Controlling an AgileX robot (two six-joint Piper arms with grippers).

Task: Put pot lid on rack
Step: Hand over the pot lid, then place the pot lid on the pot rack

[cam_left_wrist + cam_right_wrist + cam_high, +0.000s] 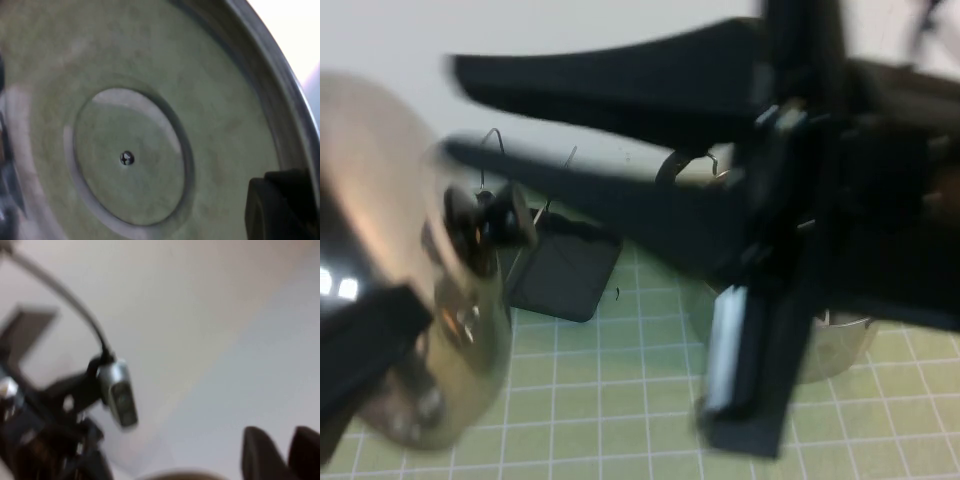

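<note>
Far left in the high view, the pot lid is up in the air and tipped on edge, black knob facing right toward the rack. The left claw is pinched tight on the lid's lower rim. From the left wrist, the lid's shiny underside fills the frame, with one black finger on the rim.

The rack, a dark tray with thin wire loops, sits on the green gridded surface just right of the lid, not touching it.

Further right, the right claw is raised close to the camera, its two long fingers nearly closed, holding nothing. A steel pot peeks out behind it.
</note>
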